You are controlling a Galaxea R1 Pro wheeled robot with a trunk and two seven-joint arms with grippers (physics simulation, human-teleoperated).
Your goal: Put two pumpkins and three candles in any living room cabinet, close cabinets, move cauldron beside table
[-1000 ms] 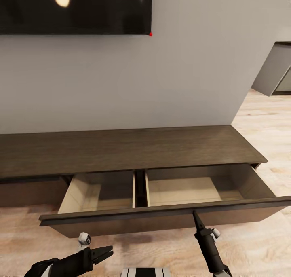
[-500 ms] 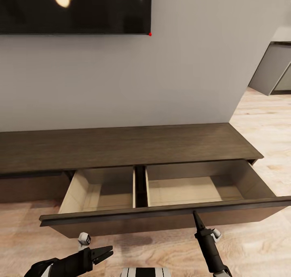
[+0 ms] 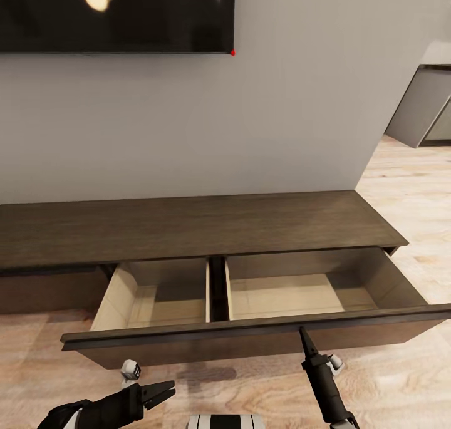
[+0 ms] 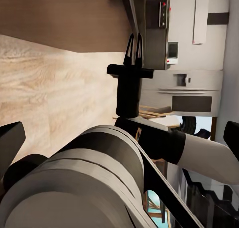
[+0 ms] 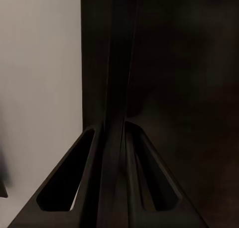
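Change since earlier: almost nothing between the half-second-old head picture and now; against the picture a second old, the cabinet has shifted slightly away while the drawer front stayed put in view, so the drawer came out a little further. Both arms hold their poses.

Head view, cabinet: the long dark-brown cabinet (image 3: 200, 225) stands against a grey wall under a black screen (image 3: 116, 12). Its wide drawer (image 3: 250, 338) is pulled out, showing two pale tan compartments with nothing in them.

Head view, right gripper: the right gripper (image 3: 304, 338) points up at the drawer front, fingers closed around the front's top edge, gripping it.

Head view, left gripper: the left gripper (image 3: 164, 392) hangs low over the wood floor (image 3: 413, 185), jaws slightly spread, holding nothing.

Left wrist view: looks across the robot's body to the right arm, whose fingers sit on either side of the drawer's edge.

Right wrist view: fingers (image 5: 119, 138) clamped on the dark drawer edge.

Doing the step well: the drawer looks open enough, I judge; let go and back the right arm away without nudging it shut, then fetch pumpkins and candles.
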